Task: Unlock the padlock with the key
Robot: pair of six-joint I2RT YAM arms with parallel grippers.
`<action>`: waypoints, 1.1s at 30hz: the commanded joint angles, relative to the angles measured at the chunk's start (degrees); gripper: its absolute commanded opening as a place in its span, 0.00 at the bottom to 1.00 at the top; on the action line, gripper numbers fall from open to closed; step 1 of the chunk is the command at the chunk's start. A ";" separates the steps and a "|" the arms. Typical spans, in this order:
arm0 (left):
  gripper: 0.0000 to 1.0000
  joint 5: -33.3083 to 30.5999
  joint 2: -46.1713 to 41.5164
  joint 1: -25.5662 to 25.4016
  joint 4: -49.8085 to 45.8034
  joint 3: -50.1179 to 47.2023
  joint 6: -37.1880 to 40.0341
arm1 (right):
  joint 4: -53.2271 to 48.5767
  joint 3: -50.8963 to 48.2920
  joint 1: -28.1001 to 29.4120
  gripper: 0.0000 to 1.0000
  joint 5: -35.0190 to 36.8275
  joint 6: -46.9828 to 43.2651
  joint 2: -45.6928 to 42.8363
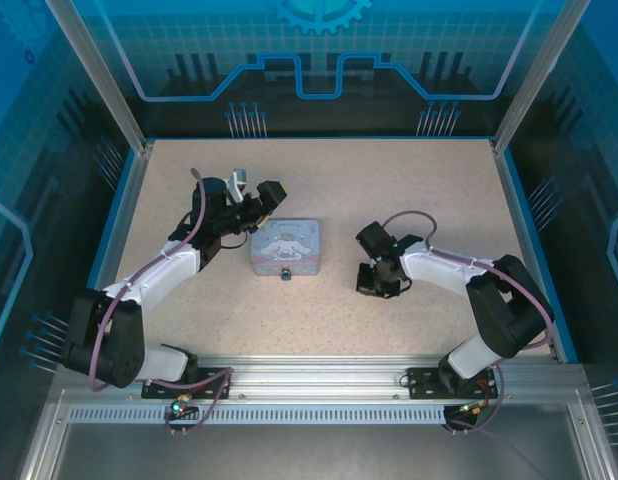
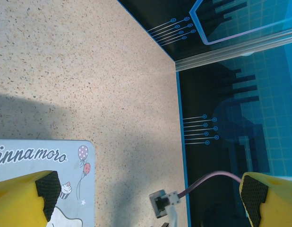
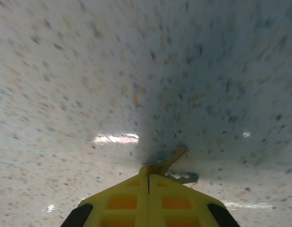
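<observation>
In the top view the padlock (image 1: 286,273) is too small to tell whether its shackle is open. In the right wrist view the table (image 3: 136,71) is blurred, and the key (image 3: 176,157) is a smeared sliver, mostly hidden between the right gripper's (image 3: 148,170) pressed-together fingers. In the left wrist view the tin (image 2: 42,156) is cut off by the left and bottom edges, its lettering clipped.
</observation>
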 commanded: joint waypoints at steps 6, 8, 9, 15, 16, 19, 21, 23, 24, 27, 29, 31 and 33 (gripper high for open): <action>0.99 0.56 -0.04 -0.38 -0.29 -0.07 0.39 | -0.04 2.15 3.03 0.40 2.23 0.44 -3.06; 0.99 0.47 0.03 -0.44 -0.40 -0.07 0.39 | -2.44 3.92 3.13 0.40 4.84 -0.08 -4.50; 0.99 0.48 0.06 -0.50 -0.30 0.01 0.28 | -3.65 4.16 3.04 0.40 5.90 -0.32 -5.05; 0.99 0.58 0.71 -0.64 0.19 0.20 0.04 | -4.59 3.00 2.96 0.41 7.33 -0.37 -5.52; 0.99 0.54 0.80 -0.73 0.24 0.24 0.01 | -4.39 2.79 2.96 0.41 7.36 -0.29 -5.17; 0.99 0.52 0.80 -0.75 0.09 0.24 0.06 | -3.72 2.78 2.76 0.41 7.50 0.06 -3.81; 0.99 0.50 0.71 -0.72 -0.11 0.28 0.30 | -3.10 2.77 2.56 0.41 7.55 0.19 -2.92; 0.99 0.52 0.62 -0.72 -0.19 0.37 0.29 | -2.39 2.77 2.32 0.41 7.31 0.29 -1.84; 0.99 0.51 0.56 -0.72 -0.20 0.38 0.29 | -2.21 2.77 2.32 0.41 7.21 0.31 -1.32; 0.99 0.49 0.54 -0.74 -0.17 0.42 0.24 | -1.59 2.77 2.17 0.41 7.01 0.33 0.55; 0.99 0.38 0.54 -0.74 -0.18 0.49 0.15 | -1.14 2.77 2.00 0.41 6.75 0.32 1.76; 0.99 0.40 0.62 -0.73 -0.12 0.55 0.19 | -0.48 2.77 1.75 0.41 6.34 0.37 2.90; 0.99 0.40 0.66 -0.77 -0.19 0.64 0.15 | -0.01 2.77 1.60 0.41 5.89 0.44 3.81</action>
